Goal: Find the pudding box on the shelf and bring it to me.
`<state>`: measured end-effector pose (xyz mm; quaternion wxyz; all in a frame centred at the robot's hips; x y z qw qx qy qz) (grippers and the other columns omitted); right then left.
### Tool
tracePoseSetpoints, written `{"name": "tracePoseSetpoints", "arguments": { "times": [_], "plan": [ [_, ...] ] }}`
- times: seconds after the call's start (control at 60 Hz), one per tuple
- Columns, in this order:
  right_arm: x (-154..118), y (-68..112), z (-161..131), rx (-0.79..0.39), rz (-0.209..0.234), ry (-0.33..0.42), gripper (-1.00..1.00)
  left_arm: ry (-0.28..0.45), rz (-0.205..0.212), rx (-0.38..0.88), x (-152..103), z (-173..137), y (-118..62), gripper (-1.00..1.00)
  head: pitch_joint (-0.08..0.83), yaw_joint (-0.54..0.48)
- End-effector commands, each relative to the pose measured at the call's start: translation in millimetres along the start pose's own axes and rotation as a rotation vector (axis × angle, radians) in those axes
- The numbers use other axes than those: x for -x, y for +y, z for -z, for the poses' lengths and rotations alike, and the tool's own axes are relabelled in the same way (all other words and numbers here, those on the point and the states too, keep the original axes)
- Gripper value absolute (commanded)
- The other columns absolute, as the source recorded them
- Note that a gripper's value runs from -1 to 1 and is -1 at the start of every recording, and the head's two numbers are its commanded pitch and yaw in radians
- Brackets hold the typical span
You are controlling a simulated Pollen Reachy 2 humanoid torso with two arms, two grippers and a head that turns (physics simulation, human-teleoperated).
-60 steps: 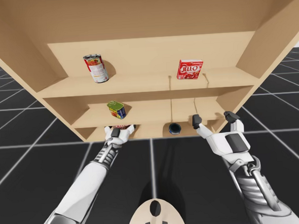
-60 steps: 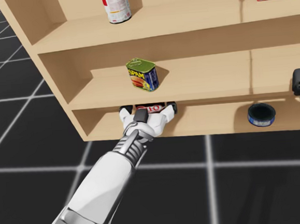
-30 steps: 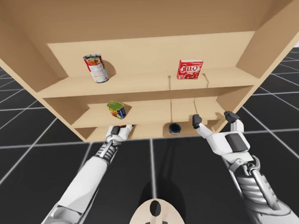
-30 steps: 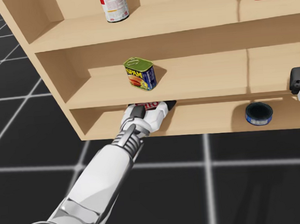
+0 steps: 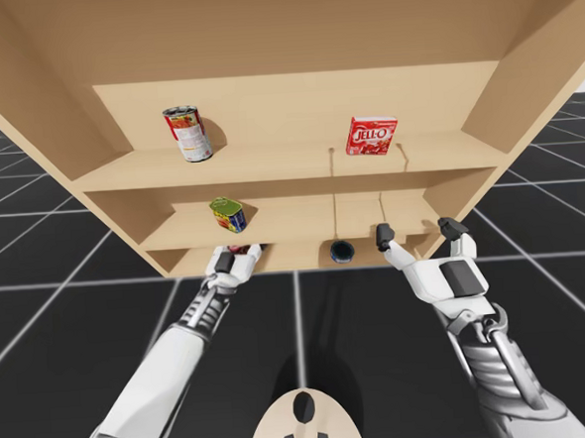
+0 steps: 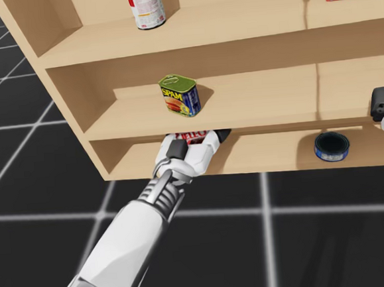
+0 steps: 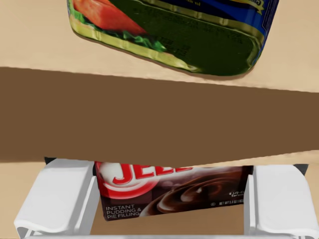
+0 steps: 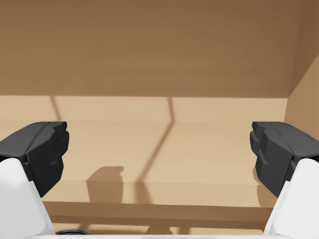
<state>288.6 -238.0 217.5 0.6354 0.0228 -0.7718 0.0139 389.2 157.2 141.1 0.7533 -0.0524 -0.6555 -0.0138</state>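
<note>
Here, in the head view, my left arm rises from the lower left of the frame to the bottom level of the wooden shelf, where my left gripper sits just under the front edge of the middle board, a little left of centre. The left wrist view shows its two white fingers pinching the pudding box from both sides; the box is brown with a red band, and its far part is hidden behind the board above. In the high view my right arm comes in from the lower right, and my right gripper hangs at the front of the bottom level, right of centre, with its dark-tipped fingers spread wide and only bare shelf board between them. Between the two grippers, nearer the right one, a flat dark blue round can lies on the bottom level. One level up, directly above the left gripper, a green and blue rectangular can stands on the middle board. Farthest back, on the top board, a tall red and white can stands at the upper left of the frame, and a red box stands upright right of centre.
</note>
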Motion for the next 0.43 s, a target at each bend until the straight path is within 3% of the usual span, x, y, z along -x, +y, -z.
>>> {"name": "tracePoseSetpoints", "arguments": {
  "times": [0.017, 0.183, 0.433],
  "plan": [
    [2, 3.4, 0, 0.002, 0.014, 0.003, -1.00, -0.015, -0.075, 0.063, -2, -18, -41.5, 1.00, 0.584, 0.22],
    [2, 3.7, 0, -0.005, 0.019, 0.008, -1.00, 0.012, -0.052, 0.080, 3, -52, -29.2, 1.00, 0.583, 0.22],
    [5, 3.7, -1, -0.017, -0.011, 0.011, -1.00, 0.055, -0.031, 0.130, 8, -105, -12.4, 1.00, 0.579, 0.22]
  ]
}}
